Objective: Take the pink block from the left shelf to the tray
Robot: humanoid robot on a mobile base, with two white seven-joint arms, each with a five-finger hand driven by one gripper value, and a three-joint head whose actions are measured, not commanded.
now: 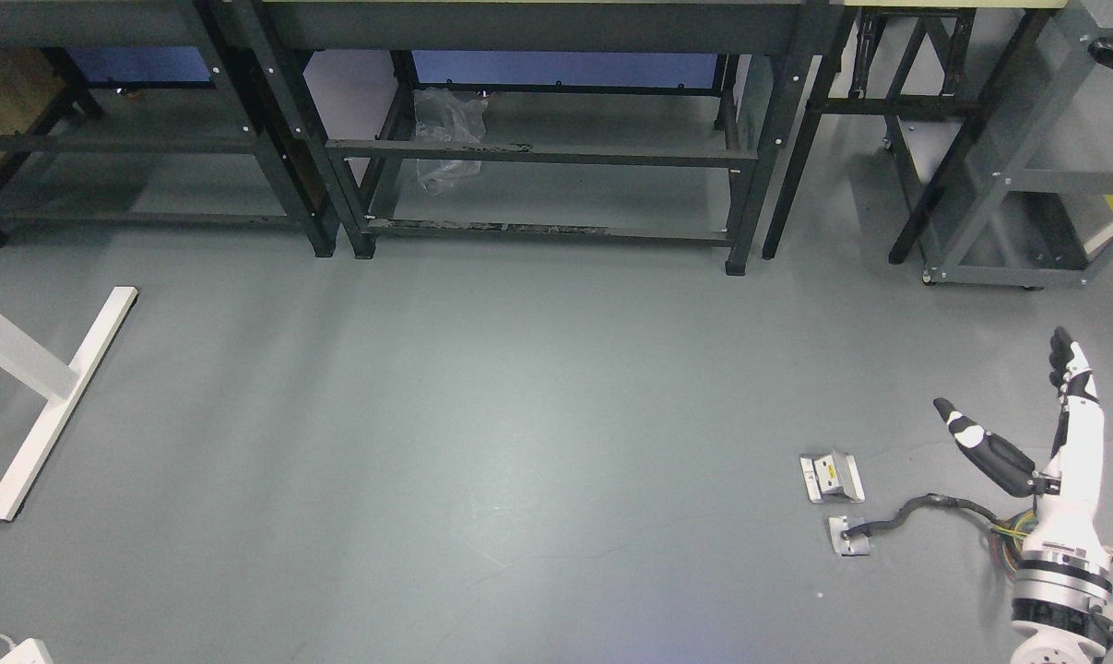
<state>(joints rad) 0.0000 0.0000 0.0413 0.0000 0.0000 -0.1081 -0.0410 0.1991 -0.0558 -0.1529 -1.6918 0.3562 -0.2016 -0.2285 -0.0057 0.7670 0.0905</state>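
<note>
Head view is all you've got: camera is pitched at the floor, and neither the pink block nor the tray is in frame, so you can't confirm where either sits. Right hand (1049, 433) comes up at the lower right, fingers straight and thumb splayed, holding nothing; left arm isn't visible. Risks as I read them: with no target in sight, any reach from here is blind, so you need the head up before moving. If the base rolls forward, the floor box (831, 476) and the cable (916, 509) plugged in just below it lie near the hand and could snag. The white T-shaped table foot (58, 401) on the left is another trip point. Materials: smooth grey floor (519, 415), slightly glossy with soft glare; dark metal table frames (538, 152) along the top, square tubing with bolted joints; crumpled clear plastic bag (447, 138) under the middle one; hand is glossy white shell with black jointed fingers.
</note>
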